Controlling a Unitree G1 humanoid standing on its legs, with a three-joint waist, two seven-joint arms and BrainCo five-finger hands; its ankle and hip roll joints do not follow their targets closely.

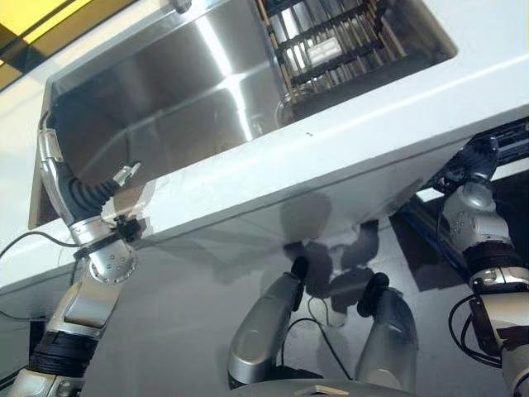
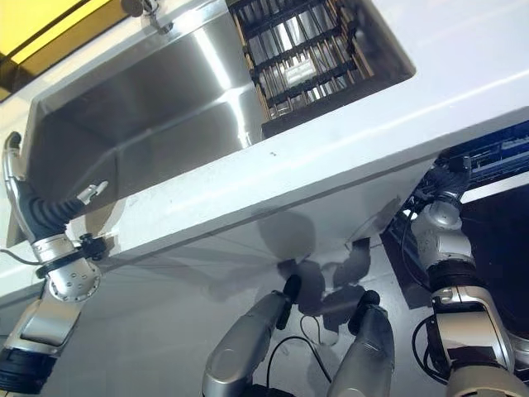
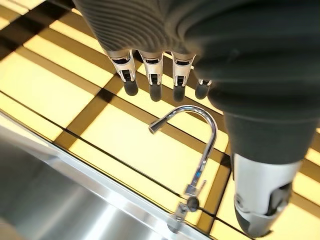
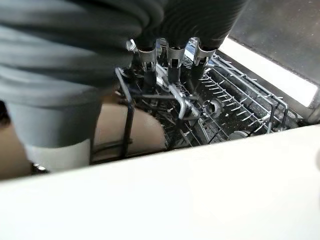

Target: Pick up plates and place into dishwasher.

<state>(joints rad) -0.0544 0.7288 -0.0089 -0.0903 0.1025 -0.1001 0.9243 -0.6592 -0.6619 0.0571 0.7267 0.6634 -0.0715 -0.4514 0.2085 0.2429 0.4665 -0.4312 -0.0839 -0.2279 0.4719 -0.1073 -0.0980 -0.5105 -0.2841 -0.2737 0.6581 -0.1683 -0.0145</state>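
A dark wire dish rack (image 1: 331,45) stands in the far right end of the steel sink (image 1: 165,91). It holds a small white item (image 1: 322,51), and a clear curved rim (image 1: 288,101) shows at its near corner. I cannot make out a plate. My left hand (image 1: 50,153) is raised over the sink's left end, its fingers (image 3: 155,80) straight and holding nothing. My right hand (image 4: 190,20) is below the counter, over the dishwasher's lower rack (image 4: 240,110). Its fingers (image 4: 170,62) point at a slant down among the wires, and I see nothing in them.
A white counter (image 1: 347,141) runs across in front of the sink, and its edge (image 4: 200,190) also crosses the right wrist view. A chrome faucet (image 3: 200,145) rises behind the sink before a yellow and black wall. The open dishwasher (image 1: 504,145) lies under the counter at the right.
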